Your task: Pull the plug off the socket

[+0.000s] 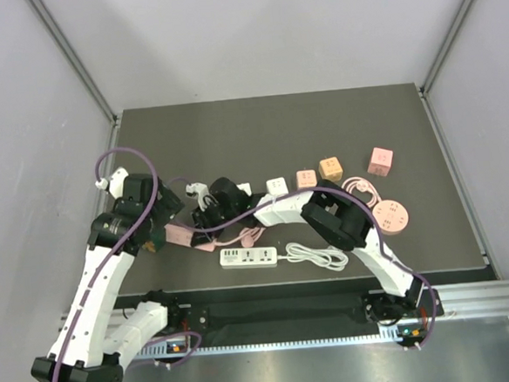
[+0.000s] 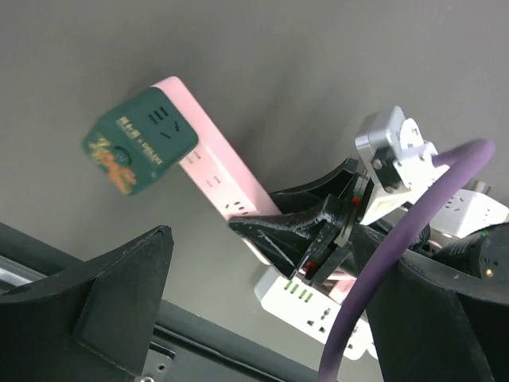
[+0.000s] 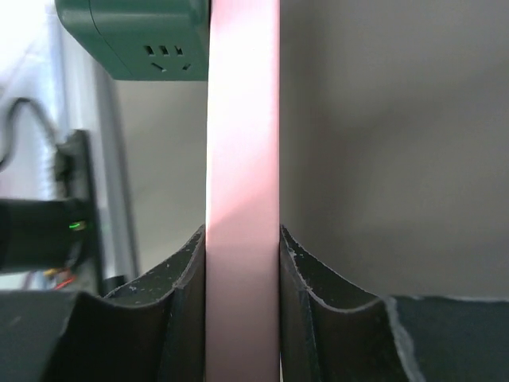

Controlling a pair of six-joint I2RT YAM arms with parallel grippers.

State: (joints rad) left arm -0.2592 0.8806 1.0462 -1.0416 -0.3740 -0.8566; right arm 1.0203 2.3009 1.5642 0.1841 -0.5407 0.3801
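A green plug [image 2: 139, 143] sits in the end of a pink power strip [image 2: 215, 171]. It also shows in the right wrist view [image 3: 139, 36], on the left face of the strip [image 3: 242, 159]. My right gripper [image 3: 242, 270] is shut on the pink strip, one finger on each side. In the top view the right gripper [image 1: 208, 215] holds the strip [image 1: 180, 236] left of centre. My left gripper [image 2: 262, 318] is open and wide, a little apart from the green plug and not touching it. In the top view the left gripper [image 1: 156, 226] hangs by the strip's left end.
A white power strip [image 1: 248, 258] with a coiled white cable [image 1: 316, 255] lies near the front edge. Several cube sockets, white [image 1: 276, 186], pink [image 1: 306, 179], orange [image 1: 331, 168] and pink [image 1: 380, 160], line the middle. A round pink socket [image 1: 390, 216] lies at right.
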